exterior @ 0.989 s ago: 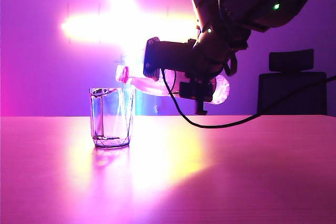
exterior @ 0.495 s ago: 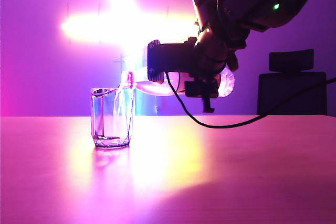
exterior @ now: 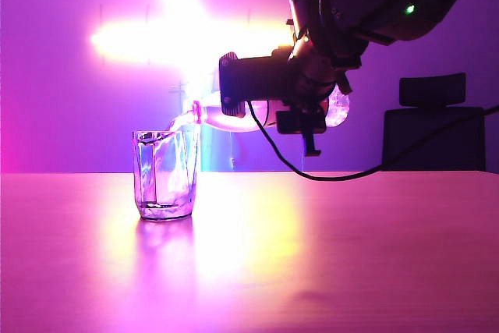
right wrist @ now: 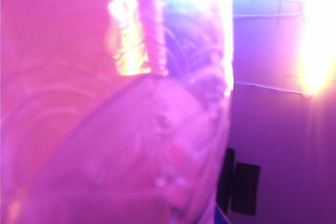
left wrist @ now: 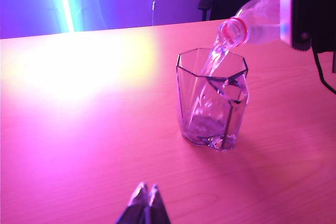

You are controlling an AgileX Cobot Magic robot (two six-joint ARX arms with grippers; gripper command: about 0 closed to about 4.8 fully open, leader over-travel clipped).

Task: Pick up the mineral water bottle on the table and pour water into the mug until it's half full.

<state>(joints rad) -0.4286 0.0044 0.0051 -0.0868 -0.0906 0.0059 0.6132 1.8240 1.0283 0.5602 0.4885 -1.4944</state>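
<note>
Bottle (exterior: pixel 234 118) mostly behind R tool (exterior: pixel 269 115), L tool (left wrist: pixel 146 203) cropped

A wide wooden table (exterior: pixel 327 255) fills the foreground, washed in pink and magenta light. Behind it, a purple wall (exterior: pixel 47 76) carries crossing strip lights (exterior: pixel 179 37) glaring white-yellow. A dark office chair (exterior: pixel 433 126) stands at the right.

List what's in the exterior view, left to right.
mug → bottle pouring into it, held by the right hand → chair in the background. All above or behind the table. The left hand is out of this view.
</note>
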